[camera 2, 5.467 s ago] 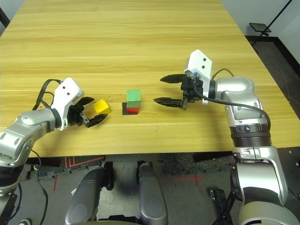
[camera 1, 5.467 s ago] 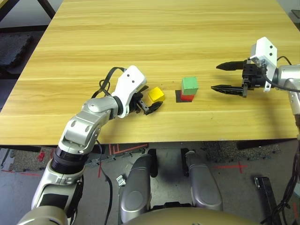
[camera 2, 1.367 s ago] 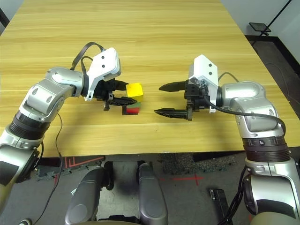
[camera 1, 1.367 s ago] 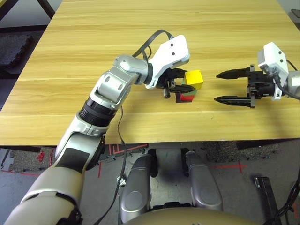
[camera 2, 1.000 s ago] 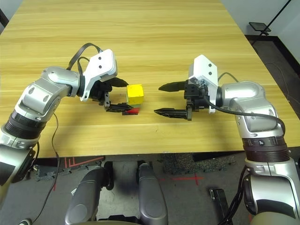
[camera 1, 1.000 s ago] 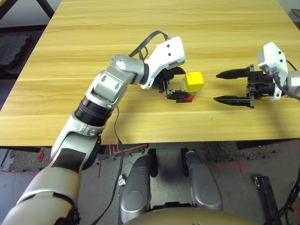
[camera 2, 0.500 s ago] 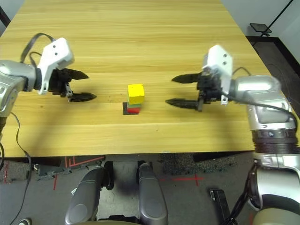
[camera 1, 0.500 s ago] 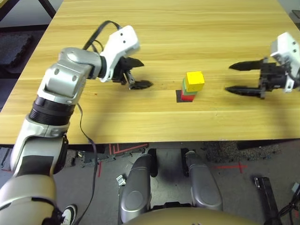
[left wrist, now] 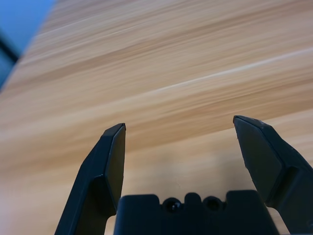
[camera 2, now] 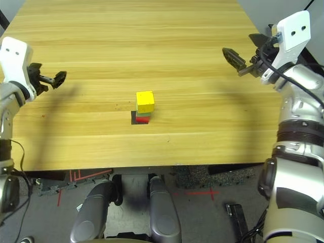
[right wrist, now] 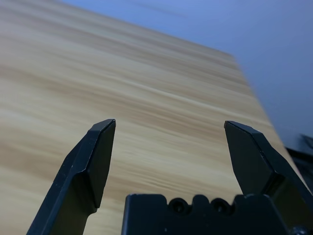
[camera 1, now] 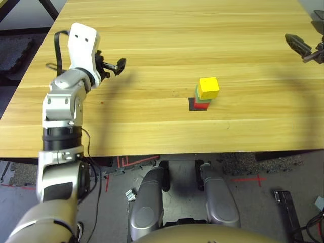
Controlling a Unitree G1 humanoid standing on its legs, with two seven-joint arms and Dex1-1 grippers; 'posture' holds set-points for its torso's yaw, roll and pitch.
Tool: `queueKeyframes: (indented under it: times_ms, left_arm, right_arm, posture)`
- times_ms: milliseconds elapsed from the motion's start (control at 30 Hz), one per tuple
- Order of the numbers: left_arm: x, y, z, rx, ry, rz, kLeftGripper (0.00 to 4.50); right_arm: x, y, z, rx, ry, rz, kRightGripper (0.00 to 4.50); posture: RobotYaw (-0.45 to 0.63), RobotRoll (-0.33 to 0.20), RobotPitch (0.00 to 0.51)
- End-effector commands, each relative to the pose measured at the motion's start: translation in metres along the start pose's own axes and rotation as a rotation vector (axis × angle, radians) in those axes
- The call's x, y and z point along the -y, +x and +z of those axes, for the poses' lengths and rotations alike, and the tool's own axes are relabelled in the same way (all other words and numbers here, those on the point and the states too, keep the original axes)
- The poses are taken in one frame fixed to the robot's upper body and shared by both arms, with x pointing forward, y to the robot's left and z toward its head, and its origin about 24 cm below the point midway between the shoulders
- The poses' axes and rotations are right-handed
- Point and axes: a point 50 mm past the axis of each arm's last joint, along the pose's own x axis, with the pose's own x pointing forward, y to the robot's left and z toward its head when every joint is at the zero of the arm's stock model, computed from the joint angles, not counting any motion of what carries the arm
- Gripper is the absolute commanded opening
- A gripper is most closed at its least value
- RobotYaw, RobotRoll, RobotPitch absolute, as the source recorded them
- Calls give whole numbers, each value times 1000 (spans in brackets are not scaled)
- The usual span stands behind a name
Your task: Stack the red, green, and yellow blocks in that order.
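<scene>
Near the surface (camera 1: pixel 152 131) centre, the yellow block (camera 1: pixel 208 87) tops the green block (camera 1: pixel 201 99) and red block (camera 1: pixel 199 106). Left fingers (left wrist: pixel 110 161) at ten o'clock and right fingers (right wrist: pixel 98 156) at two o'clock are spread, empty.

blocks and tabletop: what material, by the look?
Yellow block, green block, red block: matte and evenly coloured, no grain showing; painted wood, foam or plastic, can't tell. Table: light wood-grain streaks, smooth; possibly laminate.
</scene>
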Motion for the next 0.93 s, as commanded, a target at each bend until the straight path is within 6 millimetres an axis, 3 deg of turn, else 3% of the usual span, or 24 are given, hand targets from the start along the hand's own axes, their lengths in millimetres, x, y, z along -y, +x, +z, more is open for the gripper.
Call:
queueKeyframes:
  times_ms: [33,133,267,633,933]
  left_arm:
    - [-15,-7,3,62,13,150,4485]
    - [-16,-10,-2,86,18,214,4485]
    - [-5,-14,-11,112,7,206,4485]
    - [29,-22,-22,179,-110,198,4485]
    - [23,-21,-12,211,-128,218,4485]
  right_arm:
    - [11,-13,-14,17,57,-183,4500]
    - [15,-20,-21,37,87,-297,4500]
    - [18,-29,-27,51,94,-394,4500]
    - [5,-43,-36,35,112,-413,4500]
    - [-5,-41,-45,14,139,-401,4500]
  posture:
    - [247,150,255]
    - [232,144,259]
    - [222,138,260]
    - [188,128,303]
    - [219,140,300]
